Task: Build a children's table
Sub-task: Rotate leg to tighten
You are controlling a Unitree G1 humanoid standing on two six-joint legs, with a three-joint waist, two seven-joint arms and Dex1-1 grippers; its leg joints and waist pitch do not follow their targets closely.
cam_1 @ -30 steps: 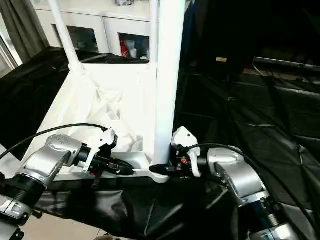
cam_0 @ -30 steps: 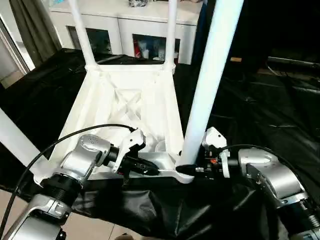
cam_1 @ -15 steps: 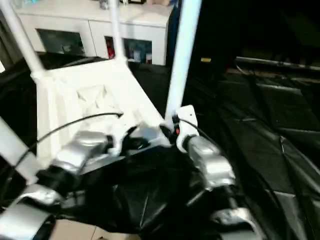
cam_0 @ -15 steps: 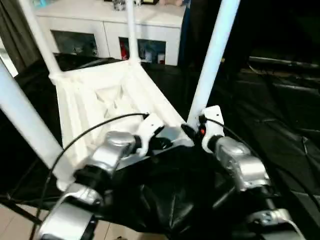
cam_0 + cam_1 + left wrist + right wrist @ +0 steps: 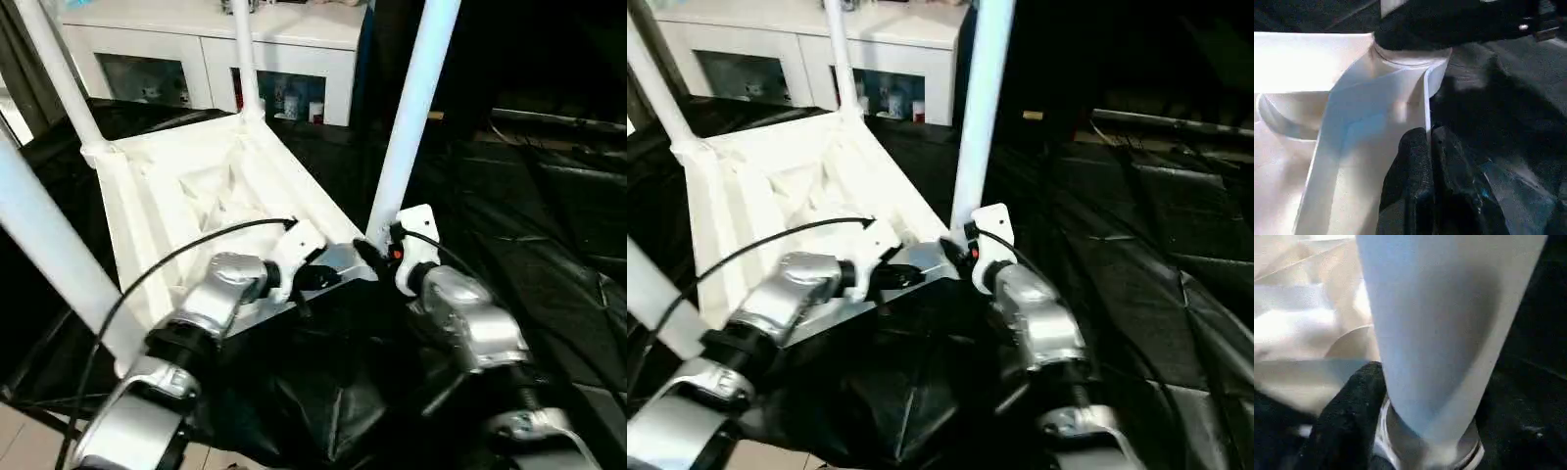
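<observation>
The left gripper [image 5: 1429,147] is pinched shut on the thin near rim of the table top [image 5: 186,186], its two black fingers [image 5: 1411,161] pressed together either side of the white edge, just beside the corner socket [image 5: 1410,56]. The right gripper [image 5: 377,257] sits at the base of the near right leg [image 5: 409,113], one black finger [image 5: 1347,406] lying against the tube where it enters the socket; whether it clamps the leg I cannot tell. The top lies upside down on black sheeting [image 5: 509,206], ribbed underside up, with legs standing at its corners. A white cabinet [image 5: 323,59] stands behind it.
</observation>
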